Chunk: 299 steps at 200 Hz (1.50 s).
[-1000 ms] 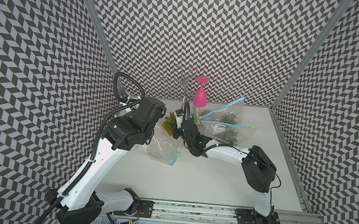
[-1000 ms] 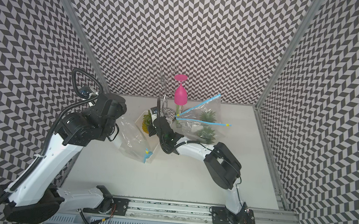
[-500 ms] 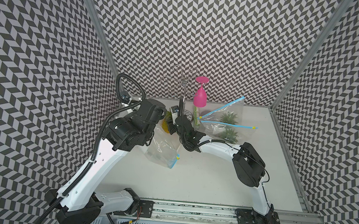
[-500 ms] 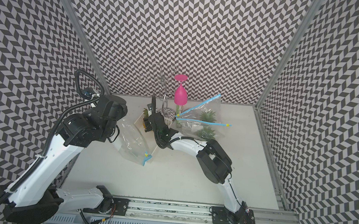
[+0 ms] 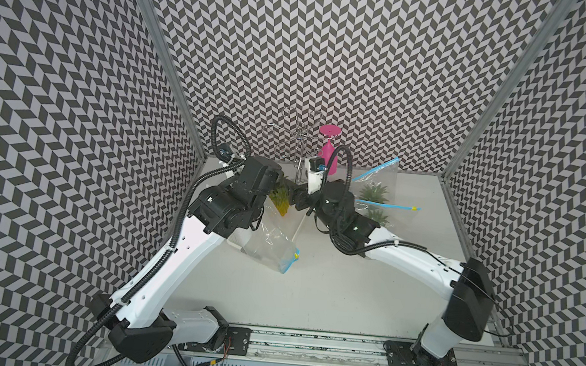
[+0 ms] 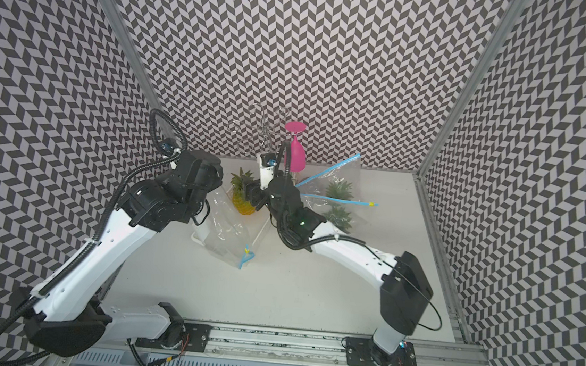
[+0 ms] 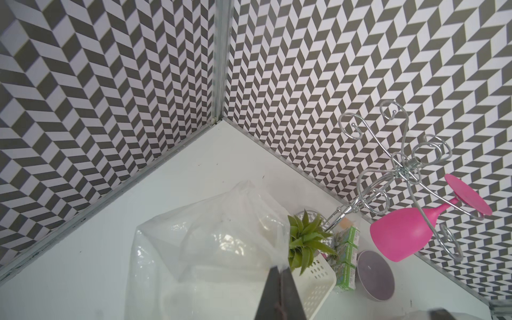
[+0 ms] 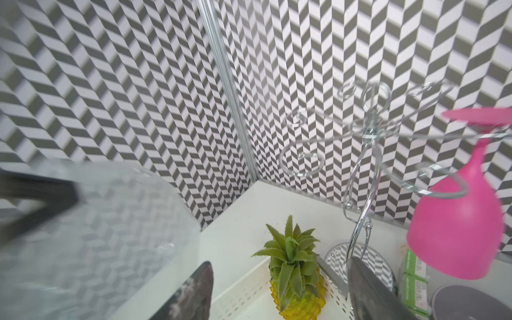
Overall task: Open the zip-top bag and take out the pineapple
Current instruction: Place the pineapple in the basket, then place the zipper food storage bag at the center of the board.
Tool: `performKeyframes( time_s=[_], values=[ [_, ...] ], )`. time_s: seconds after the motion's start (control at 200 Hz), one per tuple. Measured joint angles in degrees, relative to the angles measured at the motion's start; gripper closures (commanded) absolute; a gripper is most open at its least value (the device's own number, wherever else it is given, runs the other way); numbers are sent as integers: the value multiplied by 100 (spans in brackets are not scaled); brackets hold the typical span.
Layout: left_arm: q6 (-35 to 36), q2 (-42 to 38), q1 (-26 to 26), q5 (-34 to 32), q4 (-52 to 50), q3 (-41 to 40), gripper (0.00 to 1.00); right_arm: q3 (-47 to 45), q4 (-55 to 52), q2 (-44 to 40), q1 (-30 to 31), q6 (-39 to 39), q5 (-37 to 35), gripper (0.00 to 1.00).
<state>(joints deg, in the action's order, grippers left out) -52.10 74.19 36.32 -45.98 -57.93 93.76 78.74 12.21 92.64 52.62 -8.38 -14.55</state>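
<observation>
The left gripper (image 7: 279, 270) was clenched tight, its two dark fingers (image 7: 273, 293) pressed flat together on a fold of the clear zip-top bag (image 7: 216, 249). In both top views the bag (image 5: 268, 239) hung from that grip above the white table (image 5: 329, 285), left of centre. Its blue zip strip and yellow slider (image 5: 295, 262) formed the end nearest the front.

The pineapple (image 8: 296, 288) was outside the bag. It lay in a white perforated basket (image 8: 249, 293) at the far side of the table, just right of the bag, with its green crown towards the back wall. In a top view its yellow body (image 6: 243, 201) showed just beside the bag's far edge.

The right gripper (image 8: 279, 261) was released, jaws spread wide. In the right wrist view the fingers (image 8: 196, 288) stood on either side of the pineapple, with space showing between each and the fruit. Neither tip touched the basket. It held nothing.

Just right of the basket stood a wire rack (image 5: 300, 144) with a pink goblet (image 5: 328, 154) hanging upside down from it. Green cartons (image 7: 346, 257) and a grey bowl (image 7: 375, 274) sat near the rack's base. Further right, more clear bags (image 5: 373, 194) with green crowns inside lay behind the right arm.
</observation>
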Motion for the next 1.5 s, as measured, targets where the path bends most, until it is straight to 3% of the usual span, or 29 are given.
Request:
performKeyframes(
  time_s=[0.16, 0.295, 0.466, 0.651, 0.726, 0.886, 0.951, 1.041, 1.111, 1.162, 1.267, 1.497],
  values=[
    [155, 382, -39, 210, 144, 291, 100, -597, -153, -1290, -44, 240, 839, 22],
    [229, 597, -74, 385, 254, 529, 100, -638, -629, -1843, -28, 505, 1784, 16],
    [286, 756, -85, 568, 350, 754, 100, -356, -1655, -1644, 177, 728, 2258, 14],
    [299, 774, -83, 732, 391, 765, 100, 72, -2492, -922, 317, 721, 2358, 25],
    [297, 787, -83, 787, 389, 787, 100, 72, -2717, -769, 319, 682, 2356, 38],
    [280, 793, -57, 872, 387, 911, 100, 98, -2940, -678, 317, 538, 2197, 100],
    [278, 793, -26, 929, 391, 1003, 100, 136, -2983, -678, 315, 452, 2046, 100],
    [299, 769, 24, 1010, 481, 1106, 56, 160, -2986, -754, 297, 310, 1757, 100],
    [374, 662, 98, 1029, 667, 1097, 39, 170, -2983, -938, 214, 243, 1600, 100],
    [507, 487, 199, 1001, 881, 1051, 31, 282, -3034, -1106, 48, 168, 1554, 100],
    [743, 22, 446, 901, 1381, 997, 31, 907, -3099, -1355, -743, -11, 1556, 100],
    [1246, -487, 1005, 715, 2481, 1001, 44, 2164, -2940, -1390, -3141, -848, 1467, 100]
  ],
)
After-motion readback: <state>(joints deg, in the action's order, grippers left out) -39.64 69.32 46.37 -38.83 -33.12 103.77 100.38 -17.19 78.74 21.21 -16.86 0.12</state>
